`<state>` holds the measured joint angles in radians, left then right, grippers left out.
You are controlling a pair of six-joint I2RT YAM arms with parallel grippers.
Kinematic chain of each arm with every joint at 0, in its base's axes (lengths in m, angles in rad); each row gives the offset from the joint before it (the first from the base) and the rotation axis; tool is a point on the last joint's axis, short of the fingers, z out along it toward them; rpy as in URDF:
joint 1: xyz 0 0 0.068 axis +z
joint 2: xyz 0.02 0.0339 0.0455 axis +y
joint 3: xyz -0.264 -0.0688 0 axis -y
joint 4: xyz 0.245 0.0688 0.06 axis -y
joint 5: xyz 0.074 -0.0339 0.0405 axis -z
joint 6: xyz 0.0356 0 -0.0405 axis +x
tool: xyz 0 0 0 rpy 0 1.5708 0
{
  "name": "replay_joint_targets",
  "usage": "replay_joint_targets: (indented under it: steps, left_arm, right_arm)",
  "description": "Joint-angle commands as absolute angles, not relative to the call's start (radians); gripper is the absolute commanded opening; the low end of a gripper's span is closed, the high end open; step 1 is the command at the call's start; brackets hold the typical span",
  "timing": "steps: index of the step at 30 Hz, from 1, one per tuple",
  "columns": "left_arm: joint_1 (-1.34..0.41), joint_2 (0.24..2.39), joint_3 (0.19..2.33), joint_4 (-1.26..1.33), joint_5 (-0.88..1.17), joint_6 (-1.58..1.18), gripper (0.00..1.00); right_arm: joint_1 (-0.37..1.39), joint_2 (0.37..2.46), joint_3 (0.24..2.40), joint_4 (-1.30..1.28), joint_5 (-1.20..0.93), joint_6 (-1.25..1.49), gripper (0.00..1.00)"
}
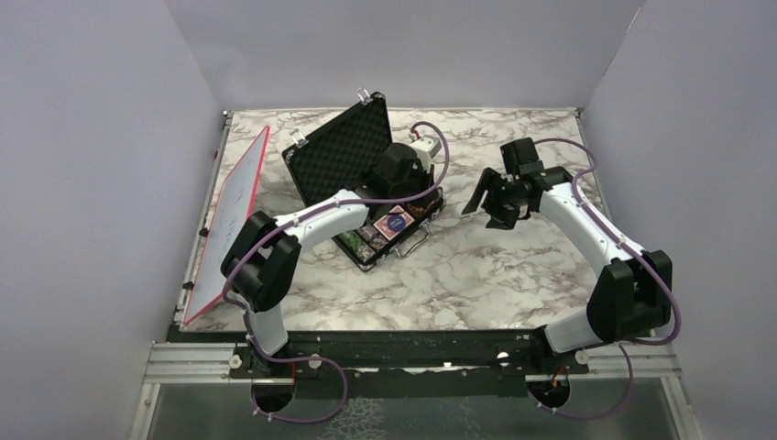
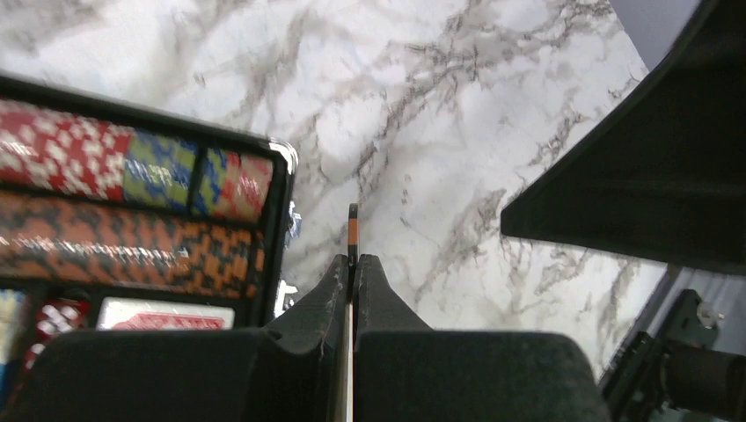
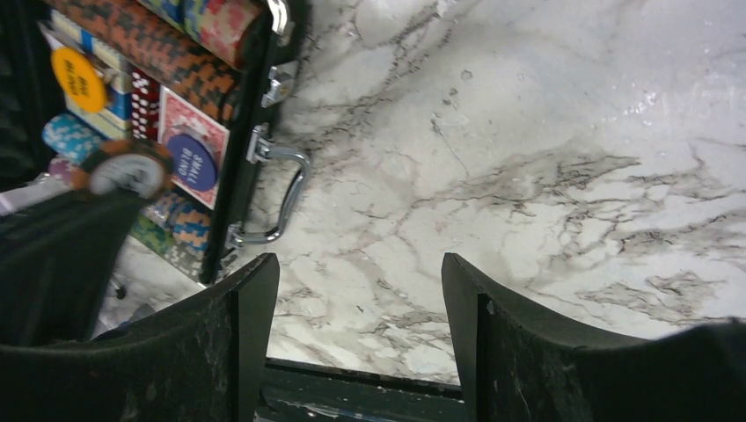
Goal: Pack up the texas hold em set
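Orange-and-black, the poker chip (image 2: pixel 353 230) stands edge-on between the fingers of the left gripper (image 2: pixel 353 264), which are pinched together on it just beside the rim of the open briefcase (image 1: pixel 341 151). We judge the step in hand to be slotting this chip into a row. We would bring it over the tray, line its edge with the groove, lower it against its neighbours and only then let go; dropped flat, it would lie across the rows. The right gripper (image 3: pixel 361 290) hangs over the marble table (image 3: pixel 528 176), fingers well apart, holding nothing. Inside the case, rows of chips (image 2: pixel 132 242) lie packed side by side. The red-backed cards (image 3: pixel 180 114) carry a blue disc (image 3: pixel 192 161), with an orange disc (image 3: pixel 77 79) nearby. The metal handle (image 3: pixel 286 198) rests on the marble.
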<state>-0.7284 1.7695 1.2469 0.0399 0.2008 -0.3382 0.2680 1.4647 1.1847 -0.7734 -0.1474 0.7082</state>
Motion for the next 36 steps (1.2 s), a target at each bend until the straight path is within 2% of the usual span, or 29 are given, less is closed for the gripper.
replay_joint_targets:
  steps: [1, 11, 27, 36]
  left_arm:
    - [-0.73, 1.842, 1.331, -0.144, 0.125, -0.161, 0.0]
    - [-0.723, 1.922, 1.408, -0.197, 0.118, -0.139, 0.0]
    - [-0.708, 1.921, 1.422, -0.225, 0.02, -0.163, 0.0]
    - [-0.706, 1.955, 1.429, -0.239, 0.082, -0.135, 0.0]
  right_arm:
    - [0.268, 1.454, 1.146, -0.805, -0.103, 0.684, 0.71]
    - [0.269, 1.473, 1.152, -0.789, -0.104, 0.664, 0.7]
    - [0.268, 1.48, 1.117, -0.781, -0.123, 0.668, 0.68]
    - [0.268, 1.482, 1.106, -0.772, -0.133, 0.665, 0.68]
